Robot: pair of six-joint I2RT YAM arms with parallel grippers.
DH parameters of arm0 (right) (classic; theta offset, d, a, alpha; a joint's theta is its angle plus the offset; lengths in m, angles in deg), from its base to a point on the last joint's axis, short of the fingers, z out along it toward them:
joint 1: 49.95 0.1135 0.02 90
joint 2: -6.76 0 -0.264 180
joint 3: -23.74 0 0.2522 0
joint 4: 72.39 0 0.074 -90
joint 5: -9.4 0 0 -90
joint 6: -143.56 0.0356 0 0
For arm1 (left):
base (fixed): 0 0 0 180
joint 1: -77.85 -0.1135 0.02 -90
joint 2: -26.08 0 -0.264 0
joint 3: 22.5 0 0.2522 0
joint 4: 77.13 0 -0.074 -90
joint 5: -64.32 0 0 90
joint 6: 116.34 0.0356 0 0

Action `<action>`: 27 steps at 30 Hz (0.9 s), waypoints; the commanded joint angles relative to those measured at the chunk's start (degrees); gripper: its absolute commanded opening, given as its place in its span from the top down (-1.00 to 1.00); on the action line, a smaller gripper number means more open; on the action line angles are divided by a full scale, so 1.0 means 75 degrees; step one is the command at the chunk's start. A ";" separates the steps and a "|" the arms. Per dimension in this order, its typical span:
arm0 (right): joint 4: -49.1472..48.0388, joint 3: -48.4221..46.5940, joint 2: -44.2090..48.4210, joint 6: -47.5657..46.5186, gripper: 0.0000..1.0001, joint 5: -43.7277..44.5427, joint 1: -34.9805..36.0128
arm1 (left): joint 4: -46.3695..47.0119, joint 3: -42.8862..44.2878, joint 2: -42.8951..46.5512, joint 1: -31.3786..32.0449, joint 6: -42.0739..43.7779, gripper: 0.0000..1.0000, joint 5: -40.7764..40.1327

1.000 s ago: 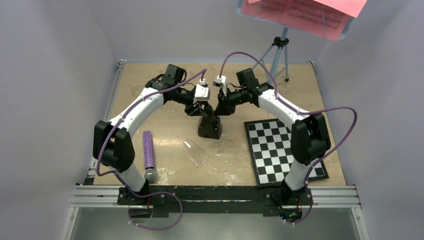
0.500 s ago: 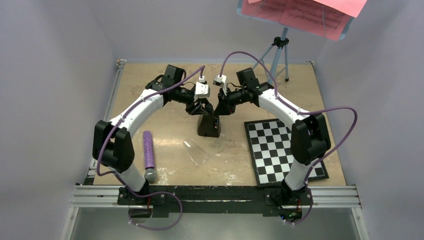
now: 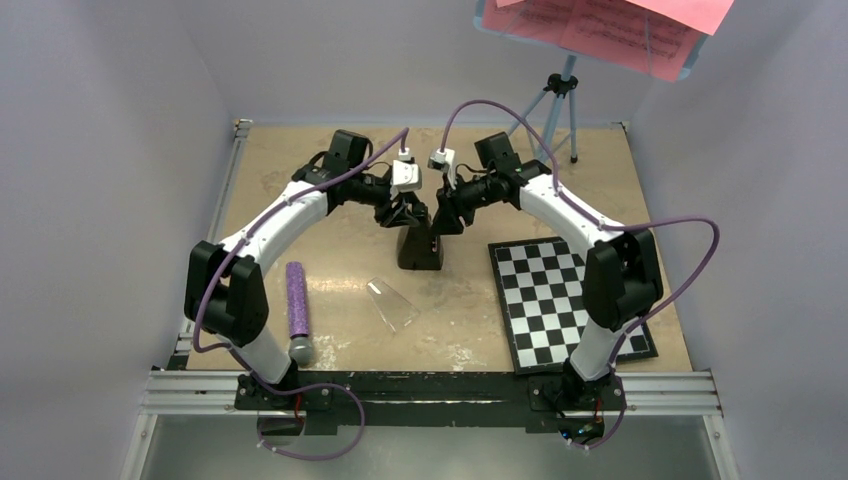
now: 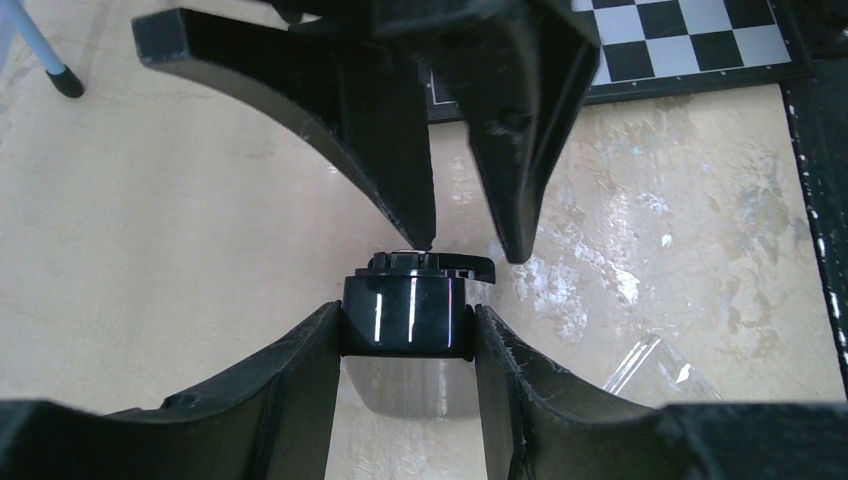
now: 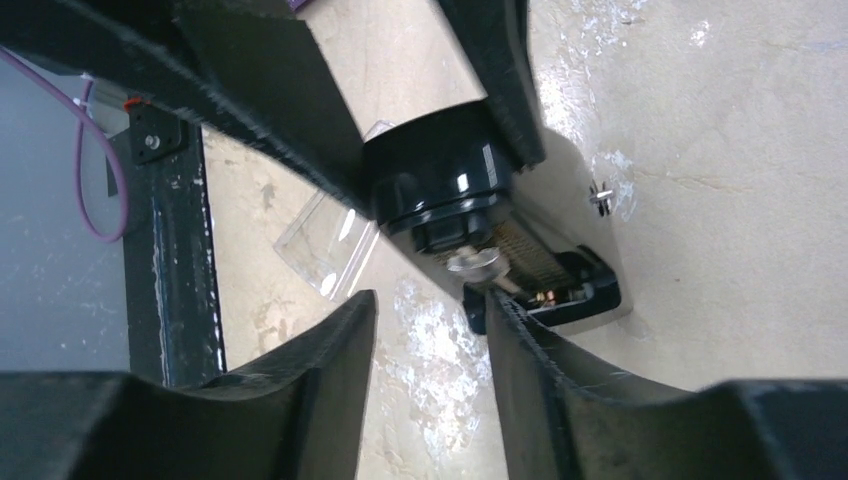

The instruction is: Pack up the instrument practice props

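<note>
- Both grippers are gathered at the metronome (image 3: 420,250), which stands upright near the middle of the table (image 3: 300,210). Its long axis is vertical and its narrow top is uppermost.
- The left gripper (image 4: 407,325) is seen partly closed onto the metronome's black top. One finger is pressed against each side, so the body is steadied from the left.
- The right gripper (image 5: 428,320) is seen with its jaws parted and nothing between them. It hovers just beside the top on the right, and the pendulum weight (image 5: 474,263) on the metronome's open face lies just ahead of its fingertips.
- The two arms are bent inward from either side with wrists pitched down, so that the claws meet almost tip to tip over the metronome.
- The clear cover (image 3: 392,303) lies flat on the table, off the body, near the metronome on the side toward the arm bases.
- With the left claw occupied, the free right claw is judged the likelier one to fetch the cover. A reach back toward the bases would be called for.
- The music stand (image 3: 566,90) with the pink pages (image 3: 640,30) is set at the far right corner, well apart from both claws and nearer the right arm.
</note>
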 commanded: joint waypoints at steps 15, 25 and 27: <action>0.3416 -0.0638 0.2114 -0.1533 -0.50 0.1099 -0.0926 | 0.1806 -0.1028 0.1893 -0.0012 -0.2010 -0.99 -0.1179; 0.2881 -0.0376 0.3388 -0.0242 -0.89 0.2116 -0.1793 | -0.1702 -0.2012 0.3694 -0.0077 0.0563 -0.96 -0.1084; 0.2666 -0.0039 0.3739 0.0031 -0.97 0.2173 -0.1791 | -0.2199 -0.2333 0.3765 -0.0079 0.1119 -0.95 -0.1274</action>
